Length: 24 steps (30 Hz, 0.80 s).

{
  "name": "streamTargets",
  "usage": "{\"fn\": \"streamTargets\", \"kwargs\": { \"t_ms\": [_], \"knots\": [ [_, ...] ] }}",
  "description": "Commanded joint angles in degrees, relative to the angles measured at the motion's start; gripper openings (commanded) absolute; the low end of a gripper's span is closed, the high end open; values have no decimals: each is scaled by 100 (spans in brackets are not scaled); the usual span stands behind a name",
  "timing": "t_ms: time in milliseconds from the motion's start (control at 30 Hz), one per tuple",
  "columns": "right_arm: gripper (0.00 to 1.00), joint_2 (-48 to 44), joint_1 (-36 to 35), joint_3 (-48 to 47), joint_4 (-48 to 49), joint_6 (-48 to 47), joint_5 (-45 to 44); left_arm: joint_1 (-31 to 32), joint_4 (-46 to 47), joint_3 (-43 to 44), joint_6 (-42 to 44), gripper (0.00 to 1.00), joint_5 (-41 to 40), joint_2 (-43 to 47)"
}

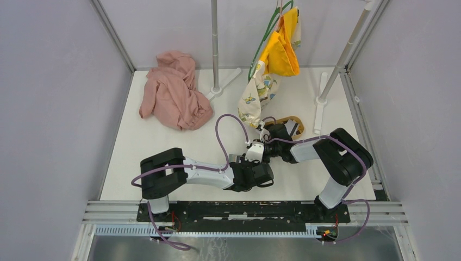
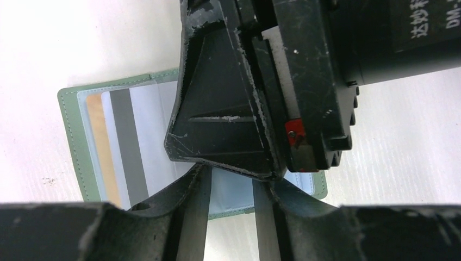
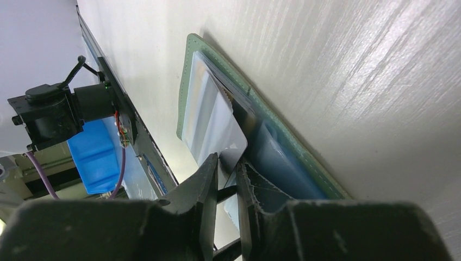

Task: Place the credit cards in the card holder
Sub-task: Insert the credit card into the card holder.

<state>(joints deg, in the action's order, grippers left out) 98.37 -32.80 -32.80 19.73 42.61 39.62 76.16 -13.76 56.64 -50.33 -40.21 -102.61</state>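
Observation:
The card holder (image 2: 73, 136) lies open flat on the white table, sage green with clear sleeves. Credit cards (image 2: 130, 147) sit in the left sleeves, one with a grey stripe and one tan. My left gripper (image 2: 231, 176) hovers at its near edge, open, with nothing between the fingers. A finger (image 2: 223, 119) of my right gripper presses down over the holder's middle. In the right wrist view the card holder (image 3: 187, 81) shows a pale credit card (image 3: 209, 117) tucked in a sleeve. My right gripper (image 3: 227, 160) is part open at a pale leaf of the holder.
A pink cloth (image 1: 174, 98) lies at the back left. An oval wooden tray (image 1: 292, 126) sits behind the right arm. Yellow and patterned clothes (image 1: 280, 51) hang from a rack whose pole (image 1: 215, 49) stands at the back. Both arms meet mid-table.

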Motion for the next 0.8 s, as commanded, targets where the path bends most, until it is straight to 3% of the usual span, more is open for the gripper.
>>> {"fn": "streamTargets", "kwargs": {
  "t_ms": [0,767],
  "knots": [
    [26,130,-7,-51,-136,-190,-191,-76,-201,102,-283,42,-595,-41],
    [56,-417,138,-293,-531,-999,-59,-242,49,-330,-150,58,-554,656]
  ]
}}
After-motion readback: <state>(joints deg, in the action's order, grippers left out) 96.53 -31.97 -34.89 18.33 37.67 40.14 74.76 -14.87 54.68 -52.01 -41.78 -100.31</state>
